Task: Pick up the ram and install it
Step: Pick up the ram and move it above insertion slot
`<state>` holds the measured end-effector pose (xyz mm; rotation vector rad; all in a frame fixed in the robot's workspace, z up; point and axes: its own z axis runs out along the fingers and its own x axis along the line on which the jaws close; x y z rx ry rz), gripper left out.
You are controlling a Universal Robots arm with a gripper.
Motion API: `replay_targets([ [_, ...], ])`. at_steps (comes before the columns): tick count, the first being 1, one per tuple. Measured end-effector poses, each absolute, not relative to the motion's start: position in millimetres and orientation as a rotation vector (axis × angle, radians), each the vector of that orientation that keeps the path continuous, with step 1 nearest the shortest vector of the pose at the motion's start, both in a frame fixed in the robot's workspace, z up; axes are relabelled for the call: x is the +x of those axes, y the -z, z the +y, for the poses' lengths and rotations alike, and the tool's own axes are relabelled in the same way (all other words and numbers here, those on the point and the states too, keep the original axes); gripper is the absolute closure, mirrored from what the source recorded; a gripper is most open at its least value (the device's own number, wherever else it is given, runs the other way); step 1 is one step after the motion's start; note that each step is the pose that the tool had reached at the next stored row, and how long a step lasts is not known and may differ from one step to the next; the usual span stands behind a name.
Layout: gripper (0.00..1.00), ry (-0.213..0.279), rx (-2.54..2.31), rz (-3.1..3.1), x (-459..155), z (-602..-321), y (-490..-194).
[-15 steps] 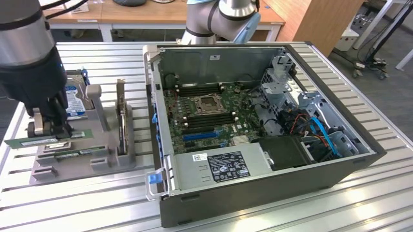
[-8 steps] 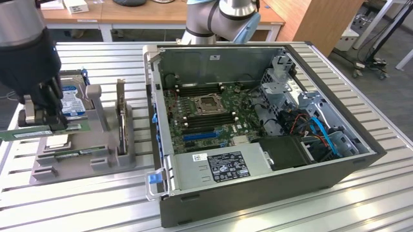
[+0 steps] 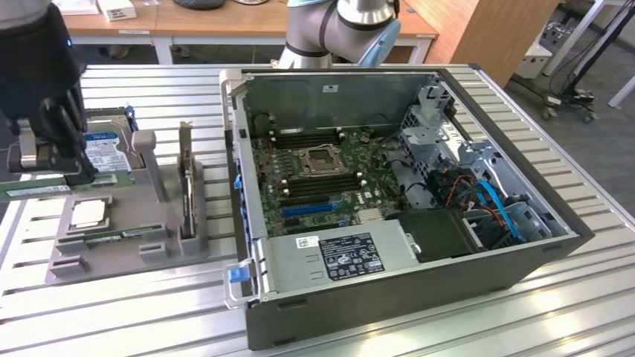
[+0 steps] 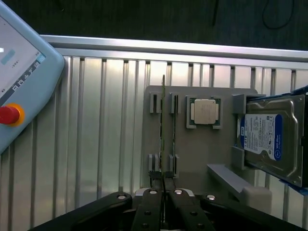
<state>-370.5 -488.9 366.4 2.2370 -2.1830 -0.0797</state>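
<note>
The ram (image 3: 35,191) is a long green stick with a white label, hanging level under my gripper (image 3: 47,169) at the exterior view's far left. In the wrist view the ram (image 4: 163,120) is edge-on, a thin line running out from between my fingers. My gripper (image 4: 163,182) is shut around its middle. The stick hangs above the grey fixture (image 4: 192,154), over the slotted holders. The open computer case (image 3: 555,238) lies to the exterior view's right, its motherboard (image 3: 297,195) and long memory slots exposed.
The grey fixture (image 3: 134,249) carries a square silver processor chip (image 3: 89,214), a hard drive (image 3: 104,152), an upright expansion card (image 3: 186,175) and another green stick (image 3: 114,238). A teach pendant (image 4: 19,82) with a red button lies on the ribbed metal table (image 3: 555,111).
</note>
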Motion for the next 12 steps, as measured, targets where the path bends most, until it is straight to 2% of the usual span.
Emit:
replay_targets([
  [12, 0.88, 0.08, 2.237, -2.183, -370, -489, -405],
])
